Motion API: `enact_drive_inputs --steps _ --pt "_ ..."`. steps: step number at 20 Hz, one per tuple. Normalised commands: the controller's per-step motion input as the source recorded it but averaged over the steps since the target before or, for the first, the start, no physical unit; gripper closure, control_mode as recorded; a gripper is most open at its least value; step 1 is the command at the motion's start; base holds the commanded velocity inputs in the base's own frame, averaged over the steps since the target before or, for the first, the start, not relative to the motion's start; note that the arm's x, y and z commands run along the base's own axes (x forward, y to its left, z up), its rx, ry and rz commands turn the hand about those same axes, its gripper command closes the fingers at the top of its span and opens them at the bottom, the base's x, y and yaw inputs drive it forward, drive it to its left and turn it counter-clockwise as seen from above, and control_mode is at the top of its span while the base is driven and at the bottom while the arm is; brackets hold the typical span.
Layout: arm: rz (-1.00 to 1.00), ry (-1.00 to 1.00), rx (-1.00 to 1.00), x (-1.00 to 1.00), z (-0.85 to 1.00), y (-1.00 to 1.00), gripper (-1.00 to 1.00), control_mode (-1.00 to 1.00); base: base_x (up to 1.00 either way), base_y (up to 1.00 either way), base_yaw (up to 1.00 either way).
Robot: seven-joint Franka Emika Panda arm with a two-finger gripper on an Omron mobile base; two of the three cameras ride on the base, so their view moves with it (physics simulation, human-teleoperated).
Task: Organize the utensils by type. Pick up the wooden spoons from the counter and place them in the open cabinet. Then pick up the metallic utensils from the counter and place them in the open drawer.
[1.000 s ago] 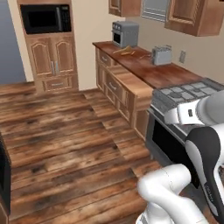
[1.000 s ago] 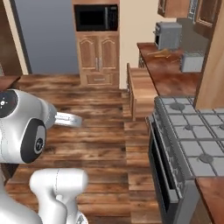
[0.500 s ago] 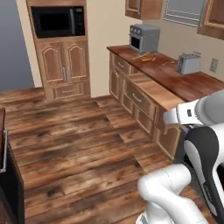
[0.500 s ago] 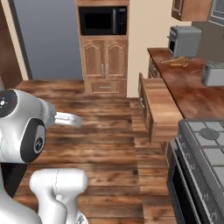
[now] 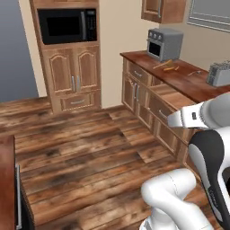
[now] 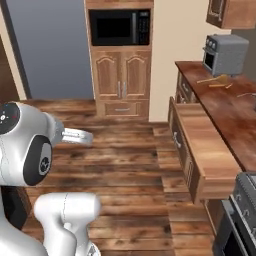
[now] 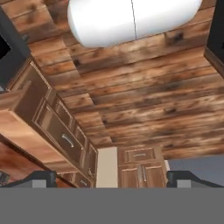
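One wooden spoon (image 6: pixel 212 79) lies on the dark counter (image 6: pixel 227 107) in front of the toaster oven (image 6: pixel 225 54), with the other wooden spoon (image 6: pixel 220 86) just beside it, both untouched and well apart from the robot. The drawer (image 6: pixel 202 145) stands pulled out below, ready to receive. The claw (image 7: pixel 107 177) looks wide open and empty, its tips barely visible. The cabinet (image 5: pixel 163 10) is cut off at the top, so I cannot tell whether it is open.

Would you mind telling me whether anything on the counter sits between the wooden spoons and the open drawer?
Nothing visible does. The two wooden spoons lie near the toaster oven, and bare counter runs from them to the open drawer.
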Motion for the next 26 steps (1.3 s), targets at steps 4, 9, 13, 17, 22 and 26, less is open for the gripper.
enact_drive_inputs --steps 4,9,13,17,22,26 --pt "0.0 0.0 0.0 0.0 0.0 0.0 -1.0 1.0 0.83 0.45 -0.14" --pt "0.0 0.0 0.0 0.0 0.0 0.0 -1.0 1.0 0.82 0.21 -0.23" --pt "0.0 0.0 0.0 0.0 0.0 0.0 -1.0 1.0 0.79 0.12 -0.26" --pt "0.0 0.0 0.0 0.0 0.0 0.0 -1.0 1.0 0.77 0.26 -0.24" --pt "0.0 0.0 0.0 0.0 0.0 0.0 -1.0 1.0 0.81 0.25 -0.23" --pt "0.0 0.0 0.0 0.0 0.0 0.0 -1.0 1.0 0.77 0.18 -0.24"
